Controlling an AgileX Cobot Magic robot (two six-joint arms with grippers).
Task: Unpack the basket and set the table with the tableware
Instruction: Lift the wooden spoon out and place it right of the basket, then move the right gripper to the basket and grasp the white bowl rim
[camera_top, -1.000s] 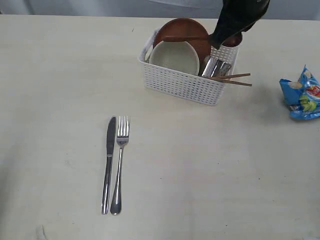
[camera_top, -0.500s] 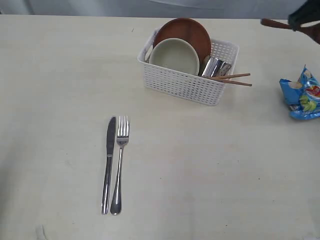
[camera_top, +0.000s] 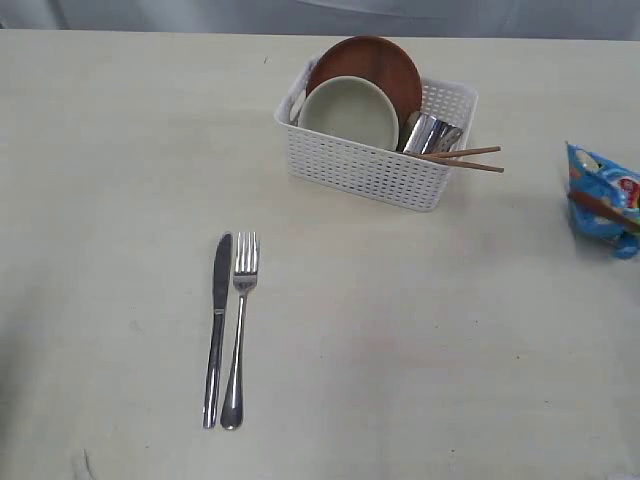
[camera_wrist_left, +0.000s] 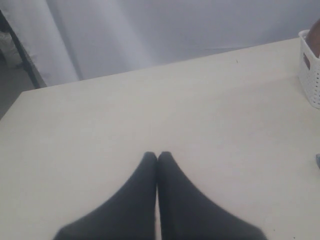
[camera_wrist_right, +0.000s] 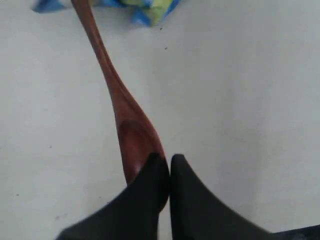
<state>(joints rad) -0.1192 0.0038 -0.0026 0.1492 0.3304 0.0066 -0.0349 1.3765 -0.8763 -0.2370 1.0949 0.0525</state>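
At the table's (camera_top: 120, 150) right edge, my right gripper (camera_wrist_right: 164, 162) pinches the wooden spoon (camera_wrist_right: 112, 85) by its bowl, handle crossing the snack bag (camera_top: 595, 175). I'd clear the bag, then lay it slantwise just in front of the bag. My left gripper (camera_wrist_left: 157, 157) is closed on nothing.

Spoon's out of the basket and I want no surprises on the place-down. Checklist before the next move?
1. Grip on wooden spoon: ok, right gripper is shut on its bowl end.
2. Spoon handle clear of snack bag: cannot tell. It crosses the bag in the exterior view, contact unclear.
3. Idle left gripper: ok. It is shut, empty, over bare table.
4. Placed knife and fork: ok, side by side.
5. Spot in front of snack bag: ok, bare.
6. Unpacking done: not ok. The basket holds plate, bowl, cup, chopsticks.
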